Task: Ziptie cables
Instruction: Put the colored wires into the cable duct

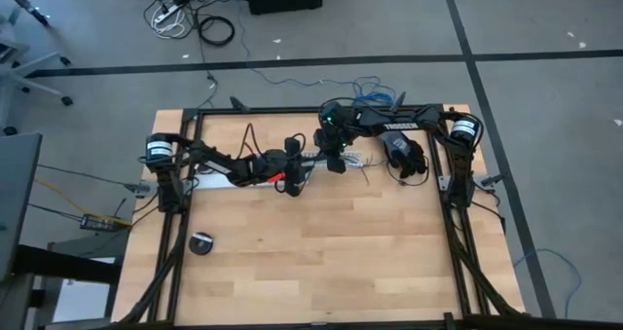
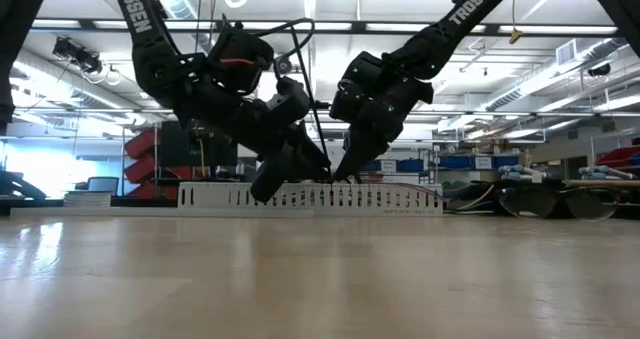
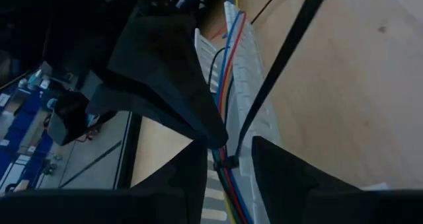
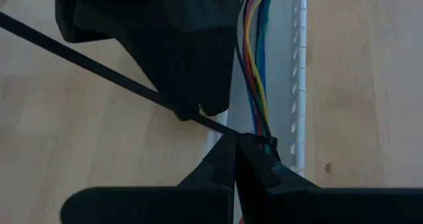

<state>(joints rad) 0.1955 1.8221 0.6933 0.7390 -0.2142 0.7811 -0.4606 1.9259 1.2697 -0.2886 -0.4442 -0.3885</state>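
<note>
A white slotted channel (image 1: 321,159) lies along the table's far part. The cables (image 3: 228,65), thin blue, red, yellow and grey wires, run along it as a bunch. The ziptie (image 3: 284,59), a thin black strip, loops round the bunch at its head (image 3: 228,163) and slants up and away. My right gripper (image 4: 235,143) is shut at that loop. My left gripper (image 3: 228,174) is open, one finger on each side of the bunch and the ziptie's head. In the high view, both grippers meet over the channel (image 1: 311,166). My right gripper pinches the ziptie between its fingertips right beside the loop round the cables (image 4: 259,142), where the strip (image 4: 221,127) enters. It comes slanting down from the far right. The bunch stays on the channel. Whether my left gripper touches the strip or the bunch, I cannot tell.
A small black round object (image 1: 201,243) lies on the wood near the left frame rail. A dark heap (image 1: 405,158) sits at the channel's right end. Black frame rails (image 1: 458,223) border the table's sides. Bare wood (image 1: 321,262) stretches toward the near edge.
</note>
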